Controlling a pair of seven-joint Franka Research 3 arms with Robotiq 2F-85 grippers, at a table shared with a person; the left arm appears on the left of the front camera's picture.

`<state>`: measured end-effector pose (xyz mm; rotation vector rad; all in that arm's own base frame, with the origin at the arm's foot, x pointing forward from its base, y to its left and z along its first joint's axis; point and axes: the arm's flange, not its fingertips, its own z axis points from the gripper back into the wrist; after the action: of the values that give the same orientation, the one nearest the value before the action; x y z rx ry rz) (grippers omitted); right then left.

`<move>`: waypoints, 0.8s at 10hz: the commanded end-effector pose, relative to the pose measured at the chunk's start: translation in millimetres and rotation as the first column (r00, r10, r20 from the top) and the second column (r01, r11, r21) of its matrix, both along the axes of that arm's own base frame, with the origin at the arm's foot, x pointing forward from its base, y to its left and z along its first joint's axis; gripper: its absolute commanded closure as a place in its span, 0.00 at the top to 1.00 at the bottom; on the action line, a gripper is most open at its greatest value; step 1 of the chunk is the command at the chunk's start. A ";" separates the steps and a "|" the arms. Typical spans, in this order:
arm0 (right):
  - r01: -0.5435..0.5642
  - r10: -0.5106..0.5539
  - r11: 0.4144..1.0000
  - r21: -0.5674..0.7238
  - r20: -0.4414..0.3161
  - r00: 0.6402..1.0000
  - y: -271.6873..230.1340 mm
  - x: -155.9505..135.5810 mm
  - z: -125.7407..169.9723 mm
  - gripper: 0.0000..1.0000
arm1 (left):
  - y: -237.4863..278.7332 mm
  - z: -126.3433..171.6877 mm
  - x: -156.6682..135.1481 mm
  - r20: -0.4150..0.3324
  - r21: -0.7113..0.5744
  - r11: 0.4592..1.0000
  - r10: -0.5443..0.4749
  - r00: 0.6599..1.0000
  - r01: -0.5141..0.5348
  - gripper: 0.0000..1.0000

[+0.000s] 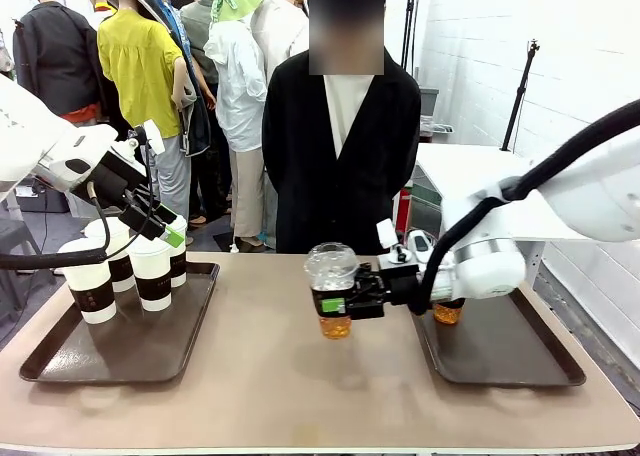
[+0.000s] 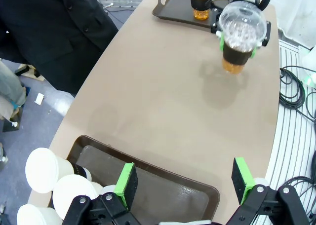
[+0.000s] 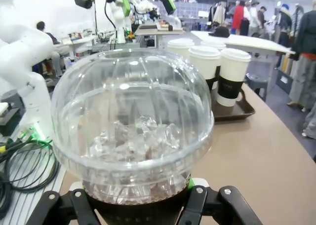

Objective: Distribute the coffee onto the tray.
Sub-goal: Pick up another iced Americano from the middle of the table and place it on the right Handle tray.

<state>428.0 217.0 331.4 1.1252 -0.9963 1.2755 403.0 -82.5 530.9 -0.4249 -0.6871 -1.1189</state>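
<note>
My right gripper (image 1: 335, 304) is shut on the dark sleeve of a clear dome-lidded cup of amber coffee (image 1: 332, 294), held just above the middle of the table. Up close, its icy dome (image 3: 132, 121) rises above my right gripper (image 3: 143, 210). A second amber cup (image 1: 447, 313) stands on the right tray (image 1: 520, 361). Several white lidded cups (image 1: 152, 271) with brown sleeves stand on the left tray (image 1: 120, 351). My left gripper (image 1: 172, 238) hovers over them, open and holding nothing. Its green pads (image 2: 127, 185) straddle bare tray (image 2: 168, 190), with white lids (image 2: 44, 168) alongside.
A person in a black coat (image 1: 345, 156) stands at the far edge of the table, hands out of sight. Bare tabletop (image 1: 280, 386) lies between the two trays. Cables (image 2: 296, 94) lie on the floor beside the table.
</note>
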 end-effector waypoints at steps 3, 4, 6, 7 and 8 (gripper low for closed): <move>0.041 -0.041 0.999 0.003 -0.003 0.999 -73.3 -20.5 21.3 0.66 | 2.0 -1.5 2.2 0.010 -0.021 1.000 -0.022 1.000 0.022 1.00; 0.040 -0.040 0.999 0.012 -0.015 0.999 -88.7 -23.9 21.3 0.66 | 2.0 -1.5 2.2 0.010 -0.021 1.000 -0.022 1.000 0.022 1.00; 0.034 -0.034 0.999 0.002 -0.018 0.999 -121.7 -24.9 19.6 0.66 | 2.0 -1.5 2.2 0.010 -0.021 1.000 -0.022 1.000 0.022 1.00; 0.057 -0.057 0.998 0.006 -0.012 0.998 -135.9 -26.7 17.3 0.66 | 2.0 -1.5 2.2 0.010 -0.021 1.000 -0.022 1.000 0.022 1.00; 0.064 -0.064 0.998 0.002 -0.003 0.998 -152.4 -28.7 14.9 0.66 | 2.0 -1.5 2.2 0.010 -0.021 1.000 -0.022 1.000 0.022 1.00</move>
<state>405.1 75.1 340.1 1.0709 -1.0061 1.2266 403.0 -82.6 531.0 -0.4244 -0.6870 -1.1190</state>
